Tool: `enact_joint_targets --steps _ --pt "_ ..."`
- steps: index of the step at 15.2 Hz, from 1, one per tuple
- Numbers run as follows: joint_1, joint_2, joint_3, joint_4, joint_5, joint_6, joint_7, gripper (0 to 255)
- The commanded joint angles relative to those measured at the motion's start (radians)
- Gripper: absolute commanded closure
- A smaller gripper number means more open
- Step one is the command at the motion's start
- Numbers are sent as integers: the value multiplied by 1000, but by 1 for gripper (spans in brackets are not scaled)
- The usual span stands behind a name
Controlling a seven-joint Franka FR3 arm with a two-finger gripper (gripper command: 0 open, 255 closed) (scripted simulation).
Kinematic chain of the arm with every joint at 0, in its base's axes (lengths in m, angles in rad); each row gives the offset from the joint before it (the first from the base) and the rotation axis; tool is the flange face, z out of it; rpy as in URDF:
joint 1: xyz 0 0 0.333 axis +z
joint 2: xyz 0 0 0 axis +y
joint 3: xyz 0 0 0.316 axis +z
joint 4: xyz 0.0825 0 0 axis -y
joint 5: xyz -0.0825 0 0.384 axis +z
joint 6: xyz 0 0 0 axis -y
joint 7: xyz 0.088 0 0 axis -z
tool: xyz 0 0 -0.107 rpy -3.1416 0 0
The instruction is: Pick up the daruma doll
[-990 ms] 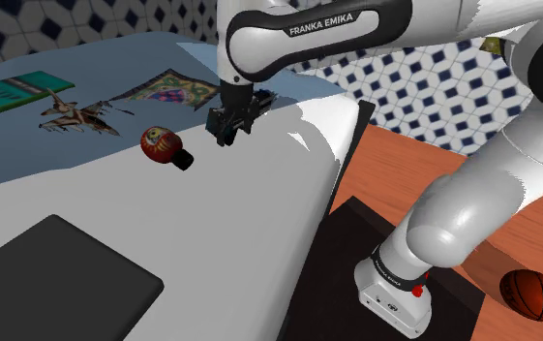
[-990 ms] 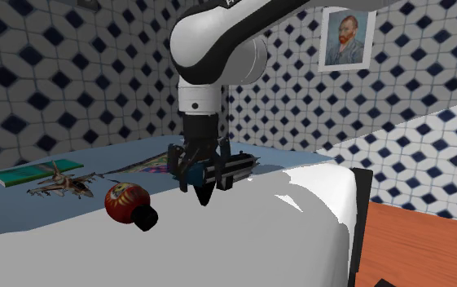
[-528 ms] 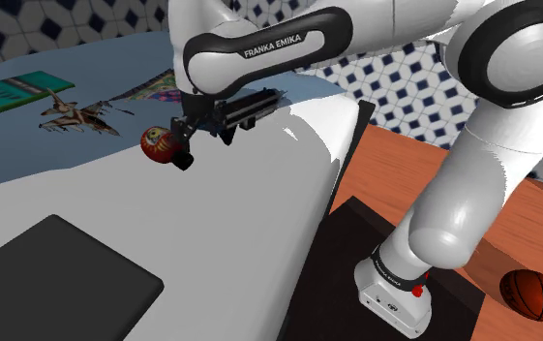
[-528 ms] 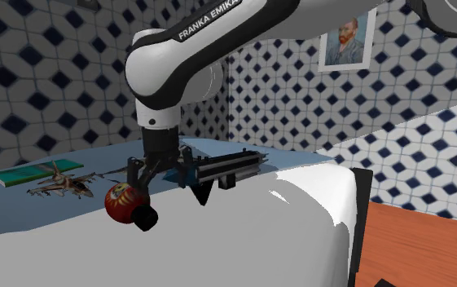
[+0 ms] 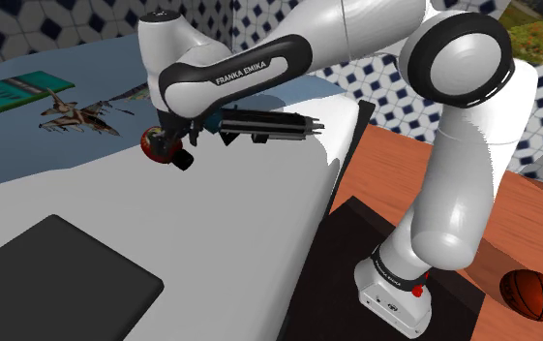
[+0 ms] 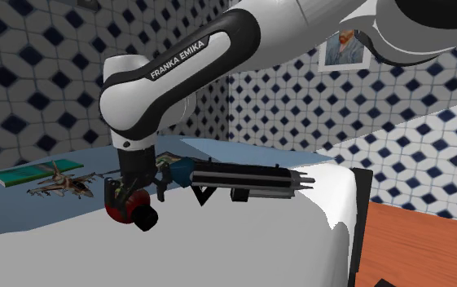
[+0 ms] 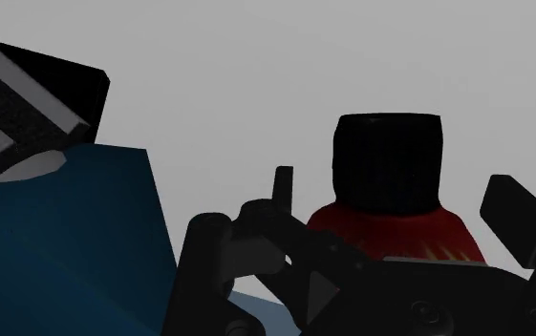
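The daruma doll [image 5: 151, 145] is red with a black base and lies on its side on the pale surface [image 5: 221, 232]. My gripper [image 5: 165, 145] has come down over it. In the second exterior view the gripper [image 6: 129, 194] sits on top of the doll [image 6: 121, 211], hiding its face. In the wrist view the red body [image 7: 390, 227] and black base lie between the fingers [image 7: 283, 186], which stand apart on either side with a small gap. The gripper [image 7: 396, 198] is open.
A long black and blue object [image 5: 259, 124] lies just beside the gripper. Behind the doll are a toy plane [image 5: 75, 116], a green book [image 5: 8, 92] and a patterned mat [image 5: 135, 93]. A black pad [image 5: 51, 281] lies near the front. A basketball [image 5: 533, 294] sits on the floor.
The arm swung toward the shoulder view's left and lowered the gripper from beside the doll to right over it. The doll has stayed in place.
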Motion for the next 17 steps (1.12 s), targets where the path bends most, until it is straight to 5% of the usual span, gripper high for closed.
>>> enact_joint_targets --steps 1,5,6,17 --pt "1 7 -2 -16 -6 23 5 0" --pt "2 21 -5 -32 -15 52 13 0" --pt "2 22 -5 -32 -14 51 12 255" --pt "1 10 -2 -20 -8 29 7 255"
